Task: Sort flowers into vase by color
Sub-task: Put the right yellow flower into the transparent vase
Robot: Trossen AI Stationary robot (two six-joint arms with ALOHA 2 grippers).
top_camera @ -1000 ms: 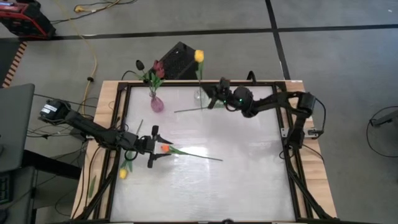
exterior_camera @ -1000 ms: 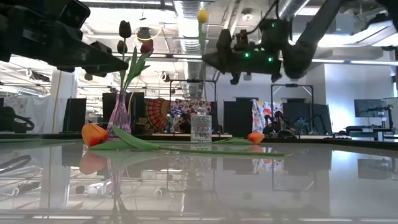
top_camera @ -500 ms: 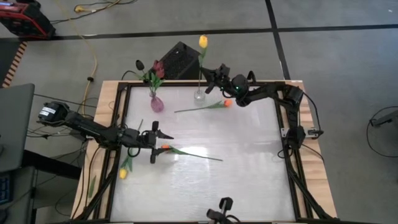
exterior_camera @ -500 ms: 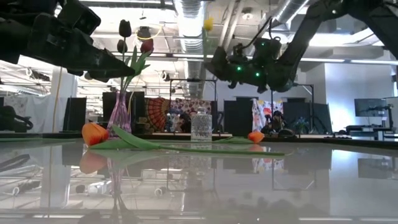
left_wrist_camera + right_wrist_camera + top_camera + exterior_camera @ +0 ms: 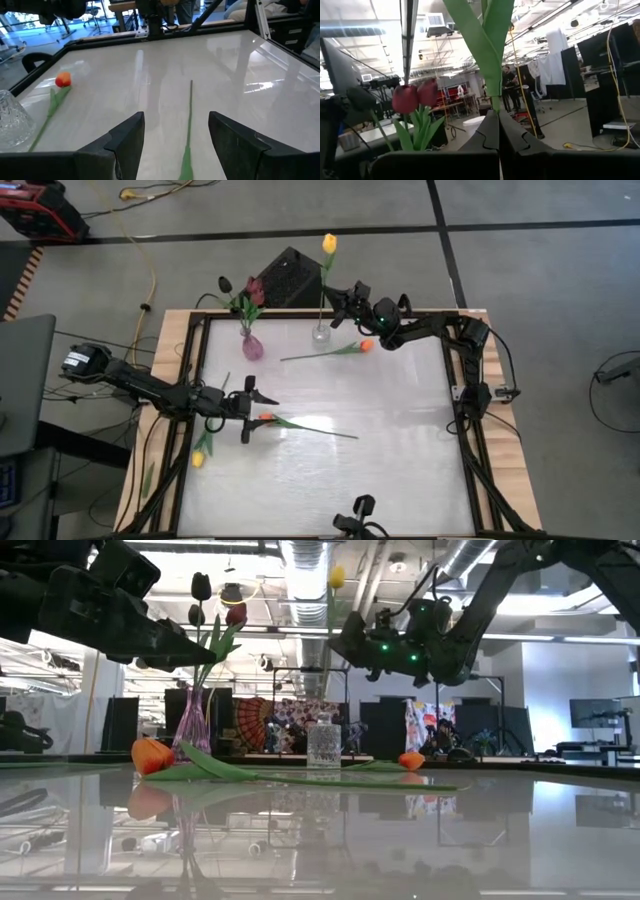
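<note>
My right gripper (image 5: 335,300) (image 5: 498,112) hangs over the table's far edge, shut on the yellow tulip (image 5: 327,244) (image 5: 337,577). That tulip stands upright above the clear glass vase (image 5: 320,334) (image 5: 323,744). My left gripper (image 5: 250,411) (image 5: 182,145) is open and hovers above an orange tulip (image 5: 265,418) (image 5: 150,753) lying flat; its stem (image 5: 190,115) shows between the fingers. A second orange tulip (image 5: 365,345) (image 5: 63,80) lies near the clear vase. The pink vase (image 5: 252,347) holds maroon and black tulips (image 5: 250,288) (image 5: 415,97). Another yellow tulip (image 5: 198,459) lies at the left edge. My right gripper pinches the yellow tulip's green stem (image 5: 492,97) between its two shut fingers, partway up, where a leaf wraps it. The fingers come level from the table's right and lie across the stem. The tulip stands upright, and its lower end (image 5: 320,325) reaches down to the clear vase's mouth.
A black box (image 5: 285,278) sits on the floor behind the far edge. The table's metal frame (image 5: 195,340) runs around the glossy white top. A small dark object (image 5: 358,515) shows at the near edge. The table's right part is bare.
My right gripper has moved toward the far edge and turned, carrying the yellow tulip with it. The tulip's head now stands farther back, above the clear vase. My left gripper has shifted slightly toward the far edge over the orange tulip and stayed open.
</note>
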